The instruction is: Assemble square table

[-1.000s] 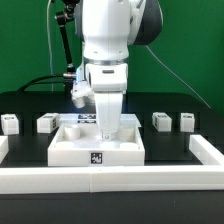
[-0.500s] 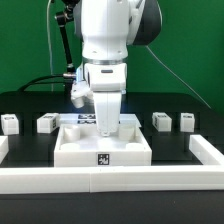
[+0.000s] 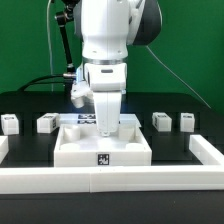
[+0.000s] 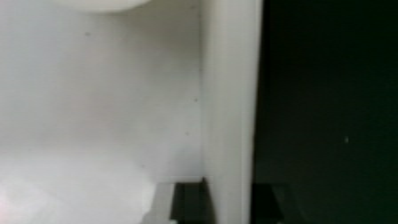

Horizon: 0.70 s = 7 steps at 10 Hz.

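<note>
Exterior view: hangs over the table (image 3: 30, 100) with the gripper (image 3: 106, 132) dipped into the square tabletop (image 3: 70, 150), flat at centre, legs (image 3: 45, 123) standing apart on both sides.

Wrist view: close against the raised rim (image 4: 231, 100). Probably light, stiff, smooth plastic; best pinched across that rim. Fingers nearly closed, most likely pinching something.

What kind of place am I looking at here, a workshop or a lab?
Probably a robotics lab bench: a robot arm stands over a black table fenced with white rails, a tagged tabletop and legs lie on it, and a green screen hangs behind.
</note>
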Each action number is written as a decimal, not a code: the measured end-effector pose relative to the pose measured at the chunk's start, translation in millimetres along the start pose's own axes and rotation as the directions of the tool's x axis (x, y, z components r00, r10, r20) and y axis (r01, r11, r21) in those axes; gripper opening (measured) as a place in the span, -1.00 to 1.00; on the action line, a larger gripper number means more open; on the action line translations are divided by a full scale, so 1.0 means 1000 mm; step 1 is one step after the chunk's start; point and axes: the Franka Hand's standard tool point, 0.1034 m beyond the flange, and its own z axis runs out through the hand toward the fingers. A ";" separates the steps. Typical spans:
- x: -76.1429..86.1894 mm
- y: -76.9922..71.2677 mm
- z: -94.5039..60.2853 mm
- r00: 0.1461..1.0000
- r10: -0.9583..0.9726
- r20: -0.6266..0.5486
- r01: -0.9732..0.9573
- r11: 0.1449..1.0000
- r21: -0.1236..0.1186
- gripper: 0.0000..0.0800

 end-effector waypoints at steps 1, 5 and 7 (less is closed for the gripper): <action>0.008 0.005 -0.001 1.000 0.004 0.001 -0.003 1.000 -0.006 -0.82; 0.057 0.027 -0.002 1.000 0.000 -0.016 0.000 1.000 -0.026 -0.82; 0.074 0.036 -0.003 1.000 -0.007 -0.022 0.006 0.999 -0.037 -0.82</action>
